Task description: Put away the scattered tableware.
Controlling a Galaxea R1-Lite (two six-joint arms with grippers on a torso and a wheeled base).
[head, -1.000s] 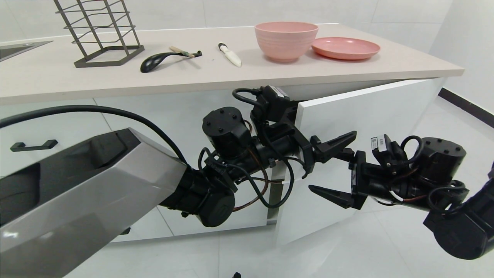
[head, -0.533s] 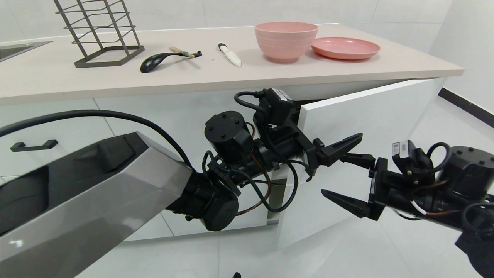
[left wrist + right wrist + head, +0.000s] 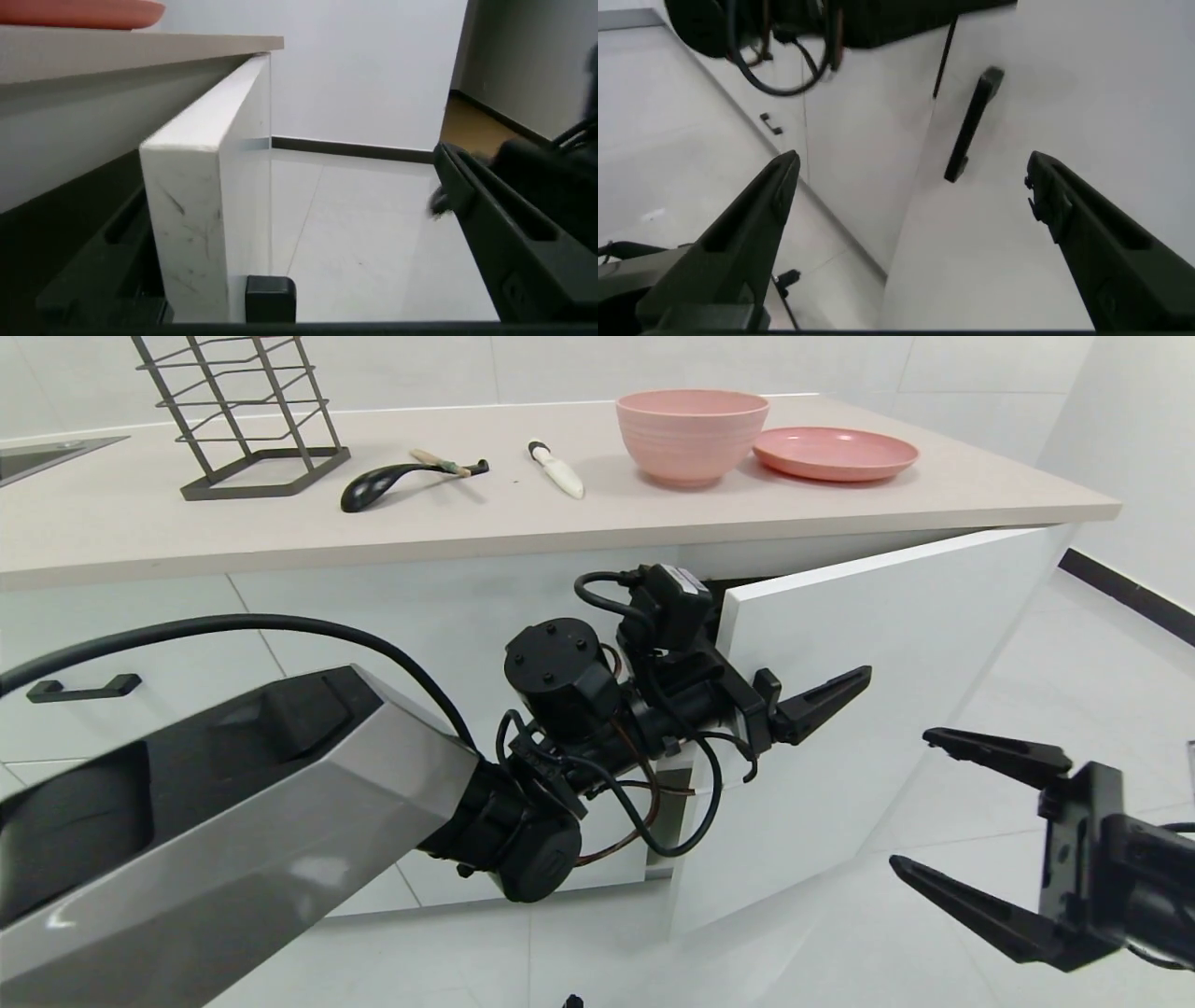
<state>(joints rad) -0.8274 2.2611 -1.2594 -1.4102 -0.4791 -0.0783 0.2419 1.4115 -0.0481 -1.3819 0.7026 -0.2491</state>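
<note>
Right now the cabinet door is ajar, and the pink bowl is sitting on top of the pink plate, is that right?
Not quite. The head view shows the pink bowl standing on the counter beside the pink plate, not on it. The cabinet door is ajar.

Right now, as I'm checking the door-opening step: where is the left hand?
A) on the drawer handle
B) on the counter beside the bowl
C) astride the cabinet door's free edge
C: the left hand sits astride the edge of the ajar cabinet door.
</note>
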